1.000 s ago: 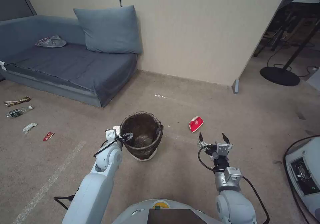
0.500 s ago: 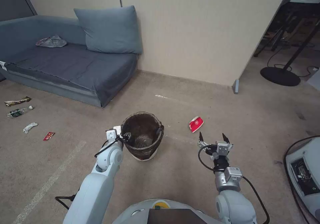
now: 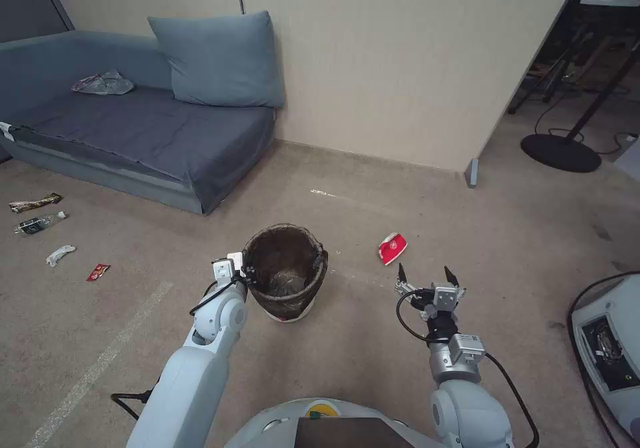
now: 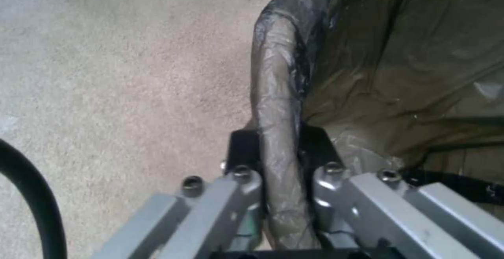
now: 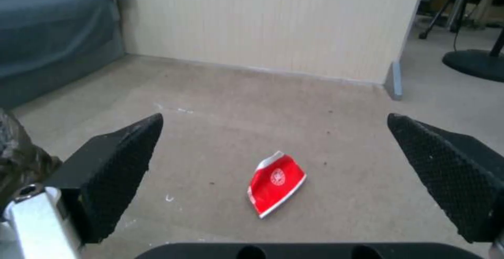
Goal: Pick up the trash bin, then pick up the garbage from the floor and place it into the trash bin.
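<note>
**Rim pinched: lifting the bin without losing the grip**

Lowest in the head view, the right end effector (image 3: 428, 277) hangs over the beige carpet floor (image 3: 373, 361) at lower right of the frame, its black fingers spread wide and empty. Its wrist view looks straight at the flattened red-and-white paper carton (image 5: 277, 182) lying just beyond it on the floor.

At lower centre of the head view, the left end effector (image 3: 248, 277) sits at the near-left edge of the small round white plastic trash bin (image 3: 285, 269). The left wrist view shows its black pads (image 4: 245, 147) clenched on the rim, one outside and one inside, with the dark brown-black bag liner (image 4: 399, 50) folded between them.

The grasp looks seated, so the step in hand is judged to be the lift. A straight, slow rise should suit best, since the bin hangs from one side and will probably tip away from the fingers. The slick liner could slide under the pads; firm pressure and no jerks should help.

Farther off, at the left edge of the frame, lie a red wrapper (image 3: 97, 272), a white tissue (image 3: 59, 255), a clear bottle (image 3: 37, 223) and a brown wrapper (image 3: 35, 202), near the blue-grey sofa (image 3: 133, 135).
</note>
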### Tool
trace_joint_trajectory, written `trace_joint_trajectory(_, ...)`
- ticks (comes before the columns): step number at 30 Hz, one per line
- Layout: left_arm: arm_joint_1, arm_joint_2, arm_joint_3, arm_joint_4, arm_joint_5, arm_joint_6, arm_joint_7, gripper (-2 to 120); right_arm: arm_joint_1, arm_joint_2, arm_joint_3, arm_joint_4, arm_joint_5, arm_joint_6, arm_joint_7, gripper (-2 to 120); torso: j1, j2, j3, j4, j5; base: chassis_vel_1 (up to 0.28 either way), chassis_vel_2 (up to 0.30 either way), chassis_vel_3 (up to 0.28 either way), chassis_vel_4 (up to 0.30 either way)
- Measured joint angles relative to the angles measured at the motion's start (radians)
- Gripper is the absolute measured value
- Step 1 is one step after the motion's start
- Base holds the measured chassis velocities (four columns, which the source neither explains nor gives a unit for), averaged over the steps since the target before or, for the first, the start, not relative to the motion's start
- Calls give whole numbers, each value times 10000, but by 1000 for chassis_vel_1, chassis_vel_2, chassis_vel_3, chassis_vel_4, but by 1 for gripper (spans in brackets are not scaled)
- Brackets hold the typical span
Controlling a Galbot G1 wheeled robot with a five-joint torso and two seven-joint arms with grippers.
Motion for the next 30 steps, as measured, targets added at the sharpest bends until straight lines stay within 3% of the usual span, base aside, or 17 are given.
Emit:
trace_joint_trajectory(20,104,15,8,-181,-14,15,-37,3,5,0,4,23,21,74,-6,100,0,-1,1,-3,-5,0,0,0,0)
trace_joint_trajectory(24,324,155,-7,-540,37,38,380,3,13,0,13,40,20,88,0,100,1,-2,3,-4,-10,0,0,0,0)
trace_joint_trajectory(25,773,364,-225,-1092,267,-183,1075,3,16,0,50,98,31,87,47,100,1,-2,3,-5,-4,0,0,0,0)
trace_joint_trajectory(27,1337,553,-540,-1632,557,-593,1762,3,25,2,88,154,63,74,75,100,1,-2,3,2,-3,0,0,0,0)
trace_joint_trajectory(28,1337,553,-540,-1632,557,-593,1762,3,25,2,88,154,63,74,75,100,1,-2,3,2,-3,0,0,0,0)
trace_joint_trajectory(30,1877,717,-852,-2249,682,-956,2361,3,43,0,124,194,125,31,95,100,1,-2,1,0,-3,0,0,0,0)
